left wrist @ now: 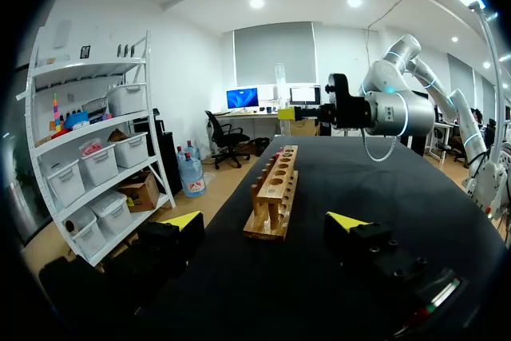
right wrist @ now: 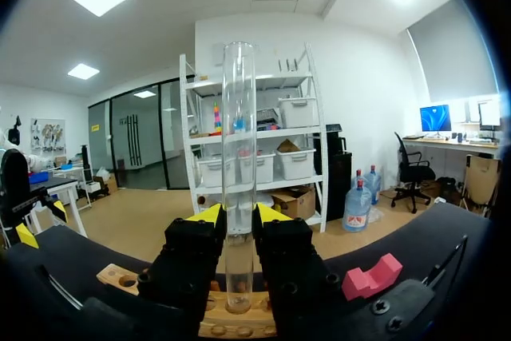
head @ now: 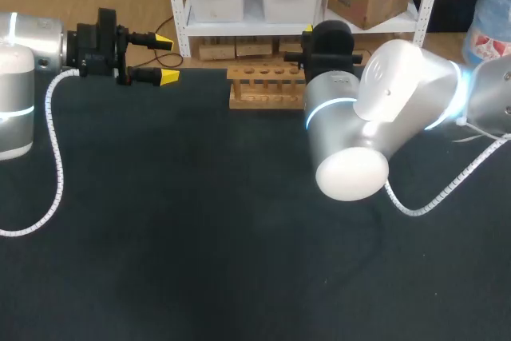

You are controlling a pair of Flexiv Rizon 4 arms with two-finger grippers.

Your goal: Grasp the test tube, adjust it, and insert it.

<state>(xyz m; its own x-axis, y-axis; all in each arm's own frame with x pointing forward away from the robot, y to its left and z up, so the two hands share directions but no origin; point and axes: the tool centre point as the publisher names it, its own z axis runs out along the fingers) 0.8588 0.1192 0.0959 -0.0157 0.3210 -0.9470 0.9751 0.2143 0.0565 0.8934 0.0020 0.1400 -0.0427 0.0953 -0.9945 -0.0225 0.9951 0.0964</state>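
A clear test tube [right wrist: 238, 157] stands upright between the yellow-tipped fingers of my right gripper [right wrist: 238, 217], which is shut on its lower half. Its rounded end hangs close over the wooden rack [right wrist: 231, 323]; I cannot tell whether it has entered a hole. In the head view the right gripper [head: 310, 47] hovers at the right end of the rack [head: 267, 85], and the tube's upper part shows above it. The left wrist view shows the tube [left wrist: 281, 81] over the rack's [left wrist: 275, 189] far end. My left gripper [head: 166, 59] is open beyond the rack's left end, with nothing between its fingers.
A pink block [right wrist: 371, 279] lies on the dark table beside the rack, seen only in the right wrist view. The rack stands at the table's far edge. My right arm's big elbow [head: 359, 141] hangs over the table's middle right.
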